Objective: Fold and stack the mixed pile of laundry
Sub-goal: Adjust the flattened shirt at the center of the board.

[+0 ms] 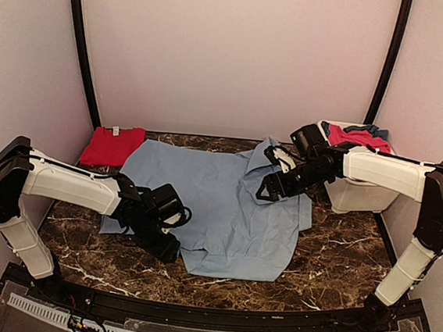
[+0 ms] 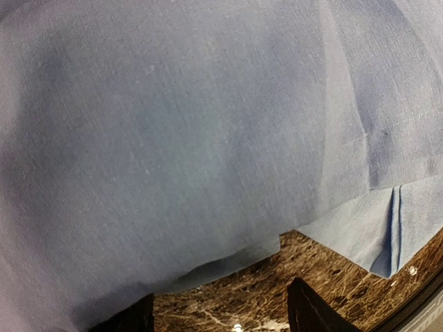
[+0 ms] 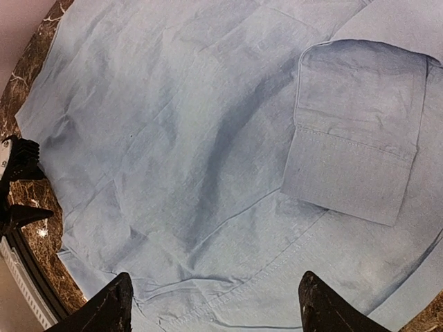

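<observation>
Currently, the light-blue shirt lies spread across the middle of the marble bench. One cuffed sleeve is folded over onto the shirt body.

A folded red garment lies at the far-left corner, just beside the shirt's far-left edge. A pink-red piece and a darker blue piece sit in the white tub at the far right.

The left gripper is low at the shirt's near-left edge. In the left wrist view its fingers stand apart. Only bare bench shows between them, and the shirt hem is just ahead of the tips.

The right gripper hangs over the shirt's right part. Its fingers are spread wide and hold nothing.
</observation>
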You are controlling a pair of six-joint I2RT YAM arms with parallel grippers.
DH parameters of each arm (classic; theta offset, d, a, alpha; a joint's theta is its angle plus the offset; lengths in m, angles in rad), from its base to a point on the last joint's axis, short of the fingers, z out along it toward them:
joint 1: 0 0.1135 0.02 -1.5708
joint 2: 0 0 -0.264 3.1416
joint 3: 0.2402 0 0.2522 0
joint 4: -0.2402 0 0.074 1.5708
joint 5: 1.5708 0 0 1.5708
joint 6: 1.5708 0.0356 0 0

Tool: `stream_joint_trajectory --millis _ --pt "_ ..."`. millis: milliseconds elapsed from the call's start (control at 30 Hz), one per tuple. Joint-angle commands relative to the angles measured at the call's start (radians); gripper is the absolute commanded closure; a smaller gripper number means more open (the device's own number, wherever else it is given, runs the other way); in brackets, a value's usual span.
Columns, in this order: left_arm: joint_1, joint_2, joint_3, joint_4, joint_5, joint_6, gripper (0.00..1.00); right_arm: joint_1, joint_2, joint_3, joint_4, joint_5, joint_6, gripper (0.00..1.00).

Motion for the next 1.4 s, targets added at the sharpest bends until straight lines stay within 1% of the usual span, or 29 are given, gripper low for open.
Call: stream_joint_trajectory --millis 0,233,333,400,433,467,500,533,567,600,633,667,700,767,833,967,1033,1100,1133,1167,1233,1333,1367 --pt "-0.037 0.066 0.002 -0.026 -0.076 0.017 0.34 -0.006 0.003 -0.019 0.028 -0.014 -0.007 0.21" --pt "-0.056 0.169 0.028 -0.036 -0.077 0.024 0.31 -0.006 0.004 -0.019 0.029 -0.018 -0.006 0.21" --pt "-0.056 0.216 0.031 -0.032 -0.072 0.017 0.36 -0.01 0.002 -0.025 0.029 -0.012 -0.008 0.21" --pt "-0.056 0.239 0.031 -0.025 -0.061 0.014 0.47 -0.011 0.002 -0.029 0.028 -0.01 -0.009 0.21" --pt "-0.056 0.244 0.029 -0.021 -0.058 0.013 0.54 -0.012 0.002 -0.031 0.03 -0.009 -0.01 0.21" --pt "-0.057 0.251 0.028 -0.016 -0.051 0.013 0.59 -0.012 0.002 -0.034 0.03 -0.009 -0.009 0.21" --pt "-0.057 0.252 0.027 -0.015 -0.052 0.013 0.67 -0.013 0.001 -0.037 0.032 -0.008 -0.009 0.21" --pt "-0.056 0.253 0.027 -0.017 -0.051 0.013 0.71 -0.014 0.002 -0.039 0.032 -0.009 -0.009 0.21" --pt "-0.057 0.252 0.027 -0.025 -0.048 0.017 0.78 -0.014 0.001 -0.04 0.033 -0.009 -0.009 0.21" --pt "-0.064 0.244 0.028 -0.029 -0.049 0.021 0.8 -0.014 0.002 -0.041 0.032 -0.009 -0.01 0.21" --pt "-0.07 0.237 0.027 -0.047 -0.049 0.027 0.86 -0.016 0.002 -0.041 0.031 -0.007 -0.011 0.21" --pt "-0.089 0.225 0.028 -0.057 -0.049 0.029 0.89 -0.017 0.0 -0.041 0.029 -0.006 -0.012 0.21" --pt "-0.1 0.216 0.027 -0.082 -0.029 0.028 0.94 -0.017 -0.001 -0.041 0.028 -0.006 -0.013 0.21" --pt "-0.138 0.189 0.019 -0.114 0.016 0.018 0.98 -0.018 -0.004 -0.04 0.026 -0.006 -0.014 0.21" --pt "-0.177 0.137 0.002 -0.138 0.072 0.003 1.0 -0.02 -0.007 -0.041 0.025 -0.006 -0.015 0.21" --pt "-0.261 0.038 -0.041 -0.179 0.159 -0.038 1.0 -0.022 -0.007 -0.044 0.026 -0.006 -0.017 0.21" --pt "-0.281 -0.01 -0.036 -0.206 0.164 -0.064 1.0 -0.022 -0.005 -0.044 0.03 -0.008 -0.016 0.21" --pt "-0.28 -0.069 -0.021 -0.227 0.122 -0.109 0.96 -0.022 -0.001 -0.045 0.037 -0.013 -0.012 0.21" --pt "-0.273 -0.088 -0.013 -0.241 0.077 -0.135 0.9 -0.022 0.001 -0.046 0.041 -0.015 -0.01 0.21" --pt "-0.236 -0.117 -0.012 -0.245 0.06 -0.146 0.87 -0.022 0.004 -0.049 0.047 -0.017 -0.006 0.21" --pt "-0.164 -0.144 -0.024 -0.226 0.038 -0.163 0.83 -0.023 0.01 -0.049 0.058 -0.026 -0.001 0.21" --pt "-0.102 -0.154 -0.022 -0.193 -0.019 -0.176 0.82 -0.022 0.018 -0.046 0.063 -0.036 0.005 0.21" --pt "-0.084 -0.149 -0.011 -0.193 -0.027 -0.175 0.79 -0.022 0.02 -0.044 0.063 -0.036 0.004 0.21"
